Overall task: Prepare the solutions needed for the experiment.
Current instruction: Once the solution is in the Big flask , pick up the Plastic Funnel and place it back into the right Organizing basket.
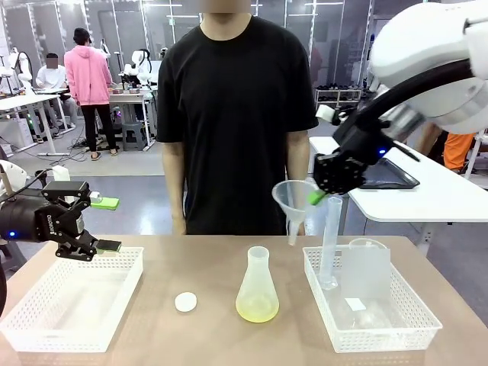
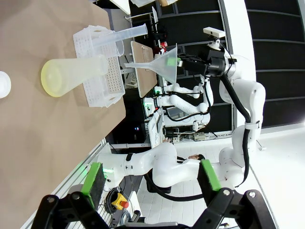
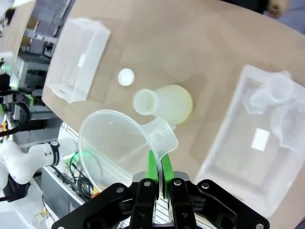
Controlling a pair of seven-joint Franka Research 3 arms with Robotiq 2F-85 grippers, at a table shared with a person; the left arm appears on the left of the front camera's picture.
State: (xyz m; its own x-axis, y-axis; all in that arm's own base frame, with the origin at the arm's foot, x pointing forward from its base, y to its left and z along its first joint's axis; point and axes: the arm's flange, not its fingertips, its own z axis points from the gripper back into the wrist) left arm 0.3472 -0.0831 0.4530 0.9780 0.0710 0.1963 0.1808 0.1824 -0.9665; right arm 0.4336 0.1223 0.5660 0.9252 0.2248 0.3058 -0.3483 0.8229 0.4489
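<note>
1. Found right tool [image 1: 316, 197] pinched shut on the rim tab of the funnel [image 1: 293, 200], held in the air above the bench [image 1: 206, 335], spout pointing down.
2. Found left tool [image 1: 107, 225] wide open, gripping nothing, hovering over the left basket [image 1: 23, 320], well apart from the labware.
3. Located the solutions [image 1: 257, 309] as a shallow yellow-green layer in the bottom of the conical flask [image 1: 257, 278]. Flask upright at mid-bench, mouth uncovered and facing up. Noted white stopper [image 1: 185, 302] lying on the bench to its left, not touching.
4. Marked the deciding relation: funnel spout above and to the right of the flask mouth, not yet over it. Read both long axes as near vertical, so roughly parallel. Saw flask mouth just past the funnel rim in the right wrist view.
5. Judged next move as a shift left, then a descent until the spout enters the neck. Rated right tool far nearer than left.
6. Flagged risk: spout catching the rim and tipping the light flask. Noted graduated cylinder [image 1: 330, 244] standing in the right basket [image 1: 381, 335], close beside the funnel.
</note>
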